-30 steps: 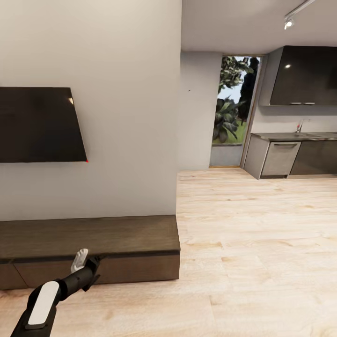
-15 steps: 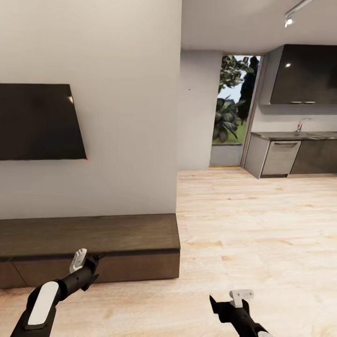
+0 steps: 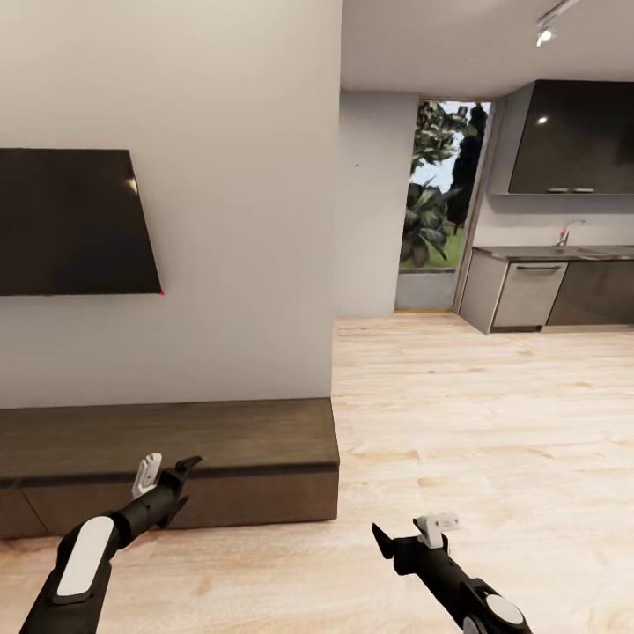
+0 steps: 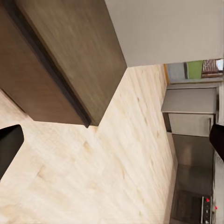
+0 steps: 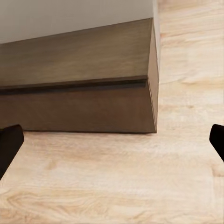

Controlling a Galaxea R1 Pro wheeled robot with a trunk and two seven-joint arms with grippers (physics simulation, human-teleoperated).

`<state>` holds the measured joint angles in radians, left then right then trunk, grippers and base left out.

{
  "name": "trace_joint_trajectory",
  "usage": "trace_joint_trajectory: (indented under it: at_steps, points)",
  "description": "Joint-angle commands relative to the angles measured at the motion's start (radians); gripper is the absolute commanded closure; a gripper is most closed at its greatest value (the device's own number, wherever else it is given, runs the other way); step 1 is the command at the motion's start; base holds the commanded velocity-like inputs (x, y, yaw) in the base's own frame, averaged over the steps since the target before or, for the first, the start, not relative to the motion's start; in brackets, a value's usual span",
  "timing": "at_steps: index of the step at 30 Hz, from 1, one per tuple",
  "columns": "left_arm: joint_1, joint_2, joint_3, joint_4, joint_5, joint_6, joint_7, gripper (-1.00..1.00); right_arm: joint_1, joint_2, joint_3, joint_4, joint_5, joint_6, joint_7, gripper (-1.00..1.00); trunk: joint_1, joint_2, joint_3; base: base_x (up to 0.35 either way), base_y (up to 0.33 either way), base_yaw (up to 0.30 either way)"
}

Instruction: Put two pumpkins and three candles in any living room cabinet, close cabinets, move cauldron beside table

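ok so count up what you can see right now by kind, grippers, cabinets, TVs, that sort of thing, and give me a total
Grippers: 2, the left gripper and the right gripper, both open and empty
Low dark-brown cabinet: 1, drawer fronts shut
Wall-mounted TV: 1
Kitchen wall cupboard: 1
Dishwasher: 1
Total: 6

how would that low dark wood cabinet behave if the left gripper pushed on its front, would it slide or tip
Probably neither. The cabinet is long, low and sits flat on the floor against the wall, so tipping seems unlikely. It looks heavy for the left gripper, whose fingers are open at its front edge. A push would more likely act on the handleless drawer front than shift the unit.
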<state>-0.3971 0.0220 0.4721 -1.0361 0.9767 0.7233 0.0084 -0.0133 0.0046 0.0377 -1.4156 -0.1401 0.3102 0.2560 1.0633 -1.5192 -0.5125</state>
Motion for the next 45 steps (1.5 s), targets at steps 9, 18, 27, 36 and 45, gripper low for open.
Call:
trace_joint_trajectory:
  at_steps: [9, 18, 27, 36, 45]
  points:
    - [-0.027, -0.028, -0.046, 0.049, 0.003, -0.148, -0.002, -1.00, -0.001, 0.000, 0.032, -0.015, -0.023, 0.008, 0.030, -1.00, 0.035, -0.064, -0.029, 0.000, 0.000, 0.000]
    - [-0.049, -0.033, -0.096, 0.100, -0.005, -0.230, -0.014, -1.00, -0.001, -0.003, 0.028, -0.022, -0.039, 0.009, 0.082, -1.00, 0.069, -0.127, -0.058, 0.000, 0.000, 0.000]
    - [-0.049, -0.034, -0.103, 0.102, -0.006, -0.233, -0.017, -1.00, -0.001, -0.007, 0.025, -0.090, -0.294, 0.085, 0.186, -1.00, 0.104, -0.190, -0.086, 0.000, 0.000, 0.000]
    - [-0.049, -0.032, -0.105, 0.102, -0.006, -0.234, -0.019, -1.00, -0.001, -0.009, 0.022, -0.098, -0.322, 0.095, 0.192, -1.00, 0.138, -0.253, -0.114, 0.000, 0.000, 0.000]
    - [-0.049, -0.026, -0.137, 0.112, -0.006, -0.232, -0.021, -1.00, -0.001, -0.009, 0.020, -0.098, -0.325, 0.097, 0.204, -1.00, 0.173, -0.316, -0.142, 0.000, 0.000, 0.000]
